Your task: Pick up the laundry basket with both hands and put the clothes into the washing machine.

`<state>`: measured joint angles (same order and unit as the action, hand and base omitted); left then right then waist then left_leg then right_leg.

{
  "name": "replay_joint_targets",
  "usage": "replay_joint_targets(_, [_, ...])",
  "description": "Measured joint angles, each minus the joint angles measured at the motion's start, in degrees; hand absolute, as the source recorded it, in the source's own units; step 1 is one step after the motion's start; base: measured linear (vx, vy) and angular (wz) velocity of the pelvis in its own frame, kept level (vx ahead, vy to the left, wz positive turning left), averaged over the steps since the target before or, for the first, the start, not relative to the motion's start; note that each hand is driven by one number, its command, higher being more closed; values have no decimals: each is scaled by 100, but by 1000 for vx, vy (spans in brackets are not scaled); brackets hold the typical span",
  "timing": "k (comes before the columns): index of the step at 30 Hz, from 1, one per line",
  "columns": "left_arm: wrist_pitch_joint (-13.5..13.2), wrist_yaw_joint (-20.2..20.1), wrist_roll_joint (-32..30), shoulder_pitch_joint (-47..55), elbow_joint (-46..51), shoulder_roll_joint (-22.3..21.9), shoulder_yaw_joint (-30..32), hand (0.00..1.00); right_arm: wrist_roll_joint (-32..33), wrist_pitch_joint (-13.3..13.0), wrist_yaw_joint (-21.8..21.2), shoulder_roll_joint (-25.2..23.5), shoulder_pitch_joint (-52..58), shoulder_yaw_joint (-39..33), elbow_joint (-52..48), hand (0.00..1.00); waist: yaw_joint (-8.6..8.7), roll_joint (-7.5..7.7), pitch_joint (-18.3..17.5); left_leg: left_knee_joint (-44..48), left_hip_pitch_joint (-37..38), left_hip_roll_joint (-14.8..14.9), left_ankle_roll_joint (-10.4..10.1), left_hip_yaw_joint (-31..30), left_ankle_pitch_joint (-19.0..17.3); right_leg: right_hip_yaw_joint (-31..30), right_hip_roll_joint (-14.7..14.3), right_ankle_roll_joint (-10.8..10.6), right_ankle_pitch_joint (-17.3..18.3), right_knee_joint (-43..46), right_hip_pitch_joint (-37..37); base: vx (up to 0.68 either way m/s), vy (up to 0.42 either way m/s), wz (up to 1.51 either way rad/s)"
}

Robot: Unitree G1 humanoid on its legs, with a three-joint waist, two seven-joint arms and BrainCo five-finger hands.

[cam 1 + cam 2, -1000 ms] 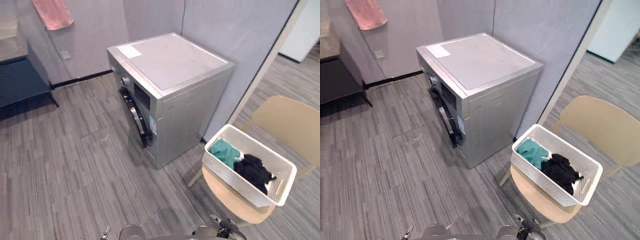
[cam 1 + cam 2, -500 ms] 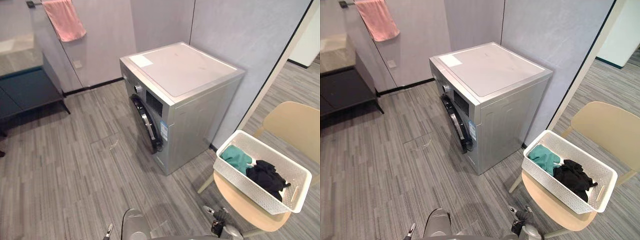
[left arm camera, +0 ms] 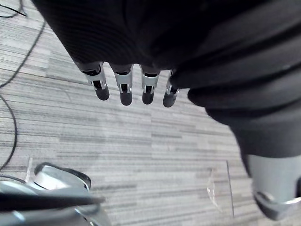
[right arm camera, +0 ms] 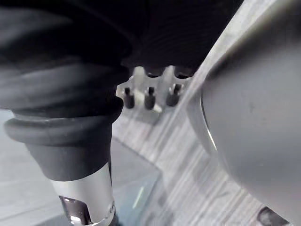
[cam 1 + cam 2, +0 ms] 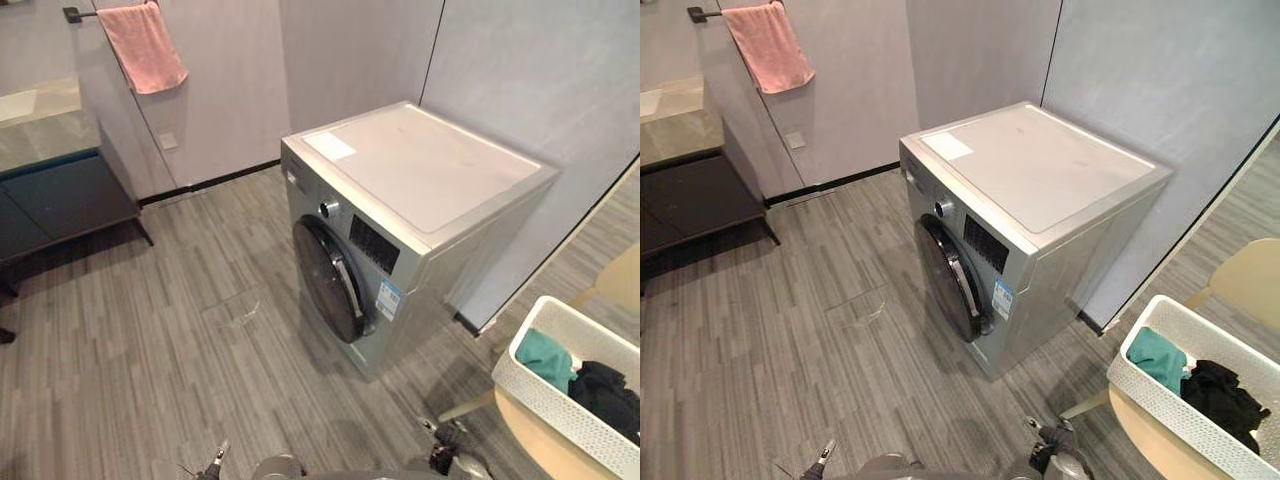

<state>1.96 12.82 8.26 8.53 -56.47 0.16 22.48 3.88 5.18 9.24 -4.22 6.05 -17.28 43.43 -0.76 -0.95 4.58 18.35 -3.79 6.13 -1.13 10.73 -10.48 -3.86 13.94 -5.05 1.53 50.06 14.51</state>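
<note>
The white basket (image 5: 1215, 340), a rectangular tub with perforated plastic walls, sits on the round seat of a tan chair (image 5: 1252, 280), just right of the washer (image 5: 1040, 170). Inside it lie a crumpled teal cloth (image 5: 1157, 357) and a heap of black cloth (image 5: 1225, 395), touching each other. The washer is a boxy silver front-loader with a flat pale top and a round dark door (image 5: 948, 290). A soft pink towel (image 5: 768, 45) hangs from a wall rail above a low dark bench (image 5: 695, 205). The floor (image 5: 790, 350) is grey, streaked planks. The left hand (image 3: 124, 89) hangs over that floor, fingers straight and holding nothing. The right hand (image 4: 150, 96) is likewise loose and unclenched, grasping nothing.
</note>
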Motion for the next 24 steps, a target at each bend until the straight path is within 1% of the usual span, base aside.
replay_joint_targets(1, [-2,-13,2,-67,24,-16,-71,0,-1,-3,-3,8,111,178,-342,0,10,2,7,-103,75,16,15,72,-14,432,-358,-212,471,-282,106,106,-90,3])
replay_joint_targets(2, [1,-13,2,-100,25,-28,-100,0,-1,-3,-1,11,127,256,-442,0,14,17,11,-110,83,9,8,69,-31,596,-460,-273,514,-545,96,101,-115,3])
replay_joint_targets(3, [0,-14,2,-107,27,-43,-135,0,-1,-2,0,10,127,345,-543,0,19,49,17,-111,91,-11,-16,71,-48,758,-545,-285,511,-859,66,144,-142,-11])
replay_joint_targets(4, [-2,-21,-19,-145,40,-167,-166,0,-12,-27,4,0,110,561,-920,0,-10,51,4,-106,112,44,-125,96,-48,1010,-672,-94,760,-1606,-256,143,-137,-17])
replay_joint_targets(5, [-2,-22,-45,-137,46,-192,-164,0,-16,-37,6,0,94,661,-1038,0,-9,-1,7,-154,123,83,-167,119,-23,1057,-731,52,829,-1856,-371,140,-135,-19])
replay_joint_targets(7, [10,-20,-96,-144,75,-223,-152,0,-75,-109,-32,-1,82,913,-1302,0,0,-16,72,-297,223,91,-275,164,45,1190,-773,338,1029,-2385,-662,124,-144,-9])
replay_joint_targets(8, [10,-14,-193,-159,96,-290,-152,0,-201,-152,-81,25,47,1040,-1345,0,-8,-68,114,-356,295,156,-347,191,93,1221,-860,342,1057,-2593,-766,163,-185,-1])
replay_joint_targets(9, [18,-12,-246,-169,95,-321,-152,0,-241,-154,-97,14,46,1089,-1353,0,-6,-137,119,-324,312,213,-362,184,102,1290,-906,346,1056,-2678,-861,127,-138,12])
replay_joint_targets(10, [21,-5,-227,-167,98,-341,-154,0,-261,-150,-126,12,78,1152,-1368,0,-15,-137,143,-253,326,273,-368,186,104,1325,-949,355,1065,-2755,-956,75,-109,20])
replay_joint_targets(11, [24,0,-206,-166,160,-346,-155,0,-316,-140,-173,13,139,1277,-1519,0,-22,-134,158,20,251,316,-368,183,103,1337,-976,408,1139,-2831,-1068,37,-106,20])
replay_joint_targets(12, [26,1,-181,-163,235,-346,-150,0,-368,-140,-180,16,196,1432,-1801,0,-17,-125,213,547,78,395,-367,178,103,1359,-983,431,1204,-2852,-1154,11,-100,12])
replay_joint_targets(13, [25,-1,-161,-149,269,-349,-149,0,-381,-142,-181,23,235,1503,-1951,0,-18,-132,227,860,-25,420,-366,177,104,1366,-992,436,1231,-2862,-1207,-3,-84,8])
replay_joint_targets(14, [25,1,-164,-100,321,-365,-151,0,-382,-148,-179,30,271,1578,-2118,0,-16,-165,244,1286,-172,515,-376,158,113,1396,-1016,449,1248,-2888,-1302,4,-39,1])
replay_joint_targets(15, [25,5,-160,-45,407,-389,-149,0,-382,-150,-178,40,305,1656,-2273,0,2,-195,244,1678,-312,600,-418,95,148,1400,-1041,455,1268,-2901,-1383,48,-7,-8])
replay_joint_targets(16, [26,12,-165,-1,503,-414,-152,0,-382,-149,-169,90,342,1786,-2501,0,-3,-203,248,2086,-471,689,-539,30,278,1357,-1048,457,1281,-2915,-1452,50,23,-14])
replay_joint_targets(17, [25,18,-163,12,535,-415,-152,0,-383,-147,-167,112,343,1837,-2612,0,-4,-196,248,2206,-534,697,-524,33,343,1317,-1041,463,1285,-2927,-1450,61,54,-22])
replay_joint_targets(18, [24,37,-164,19,543,-409,-149,0,-384,-146,-165,140,342,1918,-2831,0,0,-170,257,2365,-626,692,-461,41,460,1270,-1000,498,1300,-2961,-1443,43,87,-30])
replay_joint_targets(19, [21,101,-163,17,573,-400,-108,0,-405,-149,-149,148,341,1995,-3155,0,-8,-121,274,2533,-763,689,-408,88,522,1161,-923,517,1254,-3031,-1443,61,118,-46])
replay_joint_targets(20, [25,147,-171,35,657,-393,18,0,-435,-205,-133,149,311,2105,-3380,0,-1,-86,273,2512,-741,750,-182,76,364,1055,-867,466,1209,-3035,-1410,61,110,-44])
replay_joint_targets(21, [26,168,-171,40,651,-386,31,0,-438,-250,-112,150,310,2154,-3465,0,5,-68,276,2434,-715,807,-131,46,325,1029,-824,437,1192,-3037,-1407,96,134,-37])
replay_joint_targets(22, [29,232,-172,42,644,-355,29,0,-439,-267,-51,151,292,2230,-3617,0,6,-6,302,2012,-602,949,-70,7,307,973,-689,376,1157,-3034,-1409,128,180,-15])
replay_joint_targets(23, [37,242,-174,40,639,-332,27,0,-445,-267,-48,154,268,2250,-3638,0,18,12,313,1703,-527,995,-66,-14,324,973,-632,345,1139,-3023,-1412,164,267,-1])
replay_joint_targets(24, [92,257,-217,41,624,-331,8,0,-450,-250,0,187,267,2289,-3730,0,39,-15,294,844,-338,994,47,-159,793,996,-559,263,1091,-3045,-1404,142,260,12])
